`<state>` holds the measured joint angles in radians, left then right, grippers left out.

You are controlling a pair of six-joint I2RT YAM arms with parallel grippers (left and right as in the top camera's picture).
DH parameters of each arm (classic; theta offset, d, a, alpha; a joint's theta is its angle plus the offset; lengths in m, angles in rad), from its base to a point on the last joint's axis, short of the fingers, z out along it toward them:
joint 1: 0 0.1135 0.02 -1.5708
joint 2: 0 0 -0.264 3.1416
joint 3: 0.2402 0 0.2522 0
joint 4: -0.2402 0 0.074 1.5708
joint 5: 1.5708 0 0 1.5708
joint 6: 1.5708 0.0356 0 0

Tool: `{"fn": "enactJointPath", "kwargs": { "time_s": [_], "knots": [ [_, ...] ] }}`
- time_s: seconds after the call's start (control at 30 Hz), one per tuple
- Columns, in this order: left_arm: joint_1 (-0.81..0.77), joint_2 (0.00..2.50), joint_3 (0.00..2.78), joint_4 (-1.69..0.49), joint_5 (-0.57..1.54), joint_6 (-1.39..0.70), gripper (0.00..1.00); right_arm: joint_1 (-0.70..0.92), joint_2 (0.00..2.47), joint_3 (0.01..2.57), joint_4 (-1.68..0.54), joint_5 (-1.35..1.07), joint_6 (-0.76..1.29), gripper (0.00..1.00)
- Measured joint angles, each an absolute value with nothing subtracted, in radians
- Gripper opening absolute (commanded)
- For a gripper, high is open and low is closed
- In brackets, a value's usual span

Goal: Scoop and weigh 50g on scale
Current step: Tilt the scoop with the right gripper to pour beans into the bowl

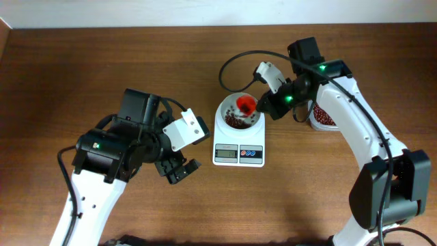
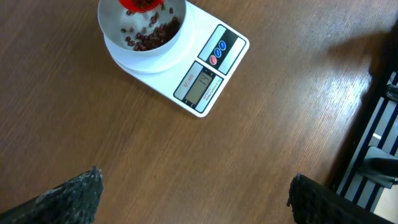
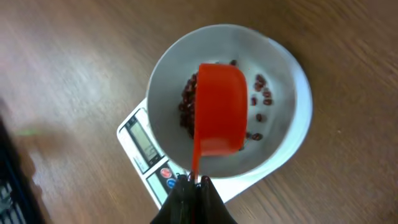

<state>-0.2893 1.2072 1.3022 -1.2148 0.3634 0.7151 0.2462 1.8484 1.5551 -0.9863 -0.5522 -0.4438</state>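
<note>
I see right pincer (image 3: 194, 182) gripping glossy red scoop (image 3: 219, 118) over scale (image 1: 238, 154), round white bowl (image 3: 280, 74) | left pincer (image 2: 193, 198) released | wood-grain tabletop (image 1: 82, 68)

Nothing can be read for certain: the scale (image 2: 211, 70) shows dark digits on its grey display (image 2: 200, 87) and a line of small print just above it, both too small and blurred to make out, and any marks on its blue and red buttons (image 2: 217, 53) are illegible.
</note>
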Motion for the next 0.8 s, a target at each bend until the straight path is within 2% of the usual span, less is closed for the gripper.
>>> {"fn": "enactJointPath", "kwargs": {
  "time_s": [0.53, 0.8],
  "knots": [
    [-0.289, 1.207, 1.302, -1.215, 0.363, 0.715, 0.99, 0.31, 1.831, 1.557, -0.934, -0.402, -0.378, 0.04],
    [-0.289, 1.207, 1.302, -1.215, 0.364, 0.715, 0.99, 0.329, 1.798, 1.558, -0.975, -0.38, -0.438, 0.04]
  ]
}}
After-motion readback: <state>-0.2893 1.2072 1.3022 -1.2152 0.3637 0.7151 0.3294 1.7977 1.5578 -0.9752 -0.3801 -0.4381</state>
